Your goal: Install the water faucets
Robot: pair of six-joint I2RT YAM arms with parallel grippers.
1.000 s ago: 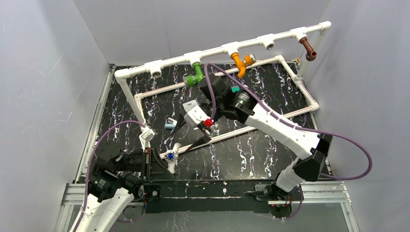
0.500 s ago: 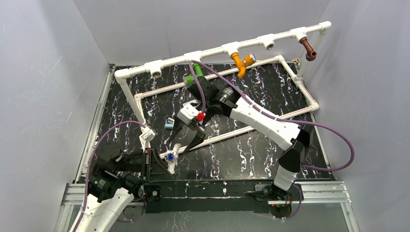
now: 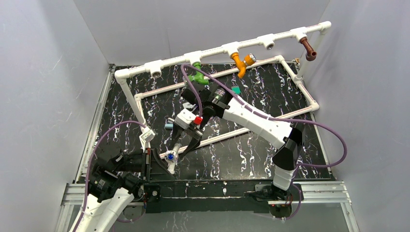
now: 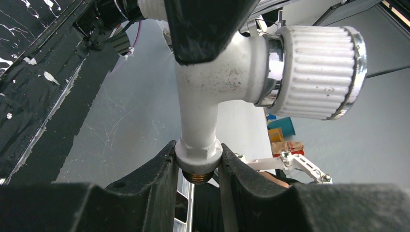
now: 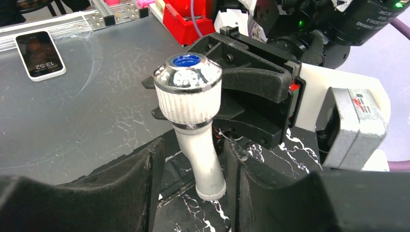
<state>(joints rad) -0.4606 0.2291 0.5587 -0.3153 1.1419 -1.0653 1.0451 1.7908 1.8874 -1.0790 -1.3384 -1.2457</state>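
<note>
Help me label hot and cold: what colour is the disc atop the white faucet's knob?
Blue disc on the white faucet; the right wrist view shows it best.

A white faucet [image 3: 170,155] with a blue-capped knob is held by the left gripper [image 3: 164,163] near the front edge of the black marbled bench [image 3: 251,154]. The right gripper [image 3: 185,142] is positioned just above it, fingers spread. A green faucet [image 3: 197,77], an orange faucet [image 3: 239,63] and a brown faucet [image 3: 308,49] are mounted on the white pipe frame [image 3: 169,63].

Small plastic round-knob faucets: four total; white faucet [image 3: 170,155] x1; green faucet [image 3: 198,77] x1; orange faucet [image 3: 239,63] x1; brown faucet [image 3: 308,49] x1; white plastic pipe frame [image 3: 212,53] x1; tee fittings [image 3: 155,68] on its top rail x5; white robot arms [image 3: 261,123] x2
</note>
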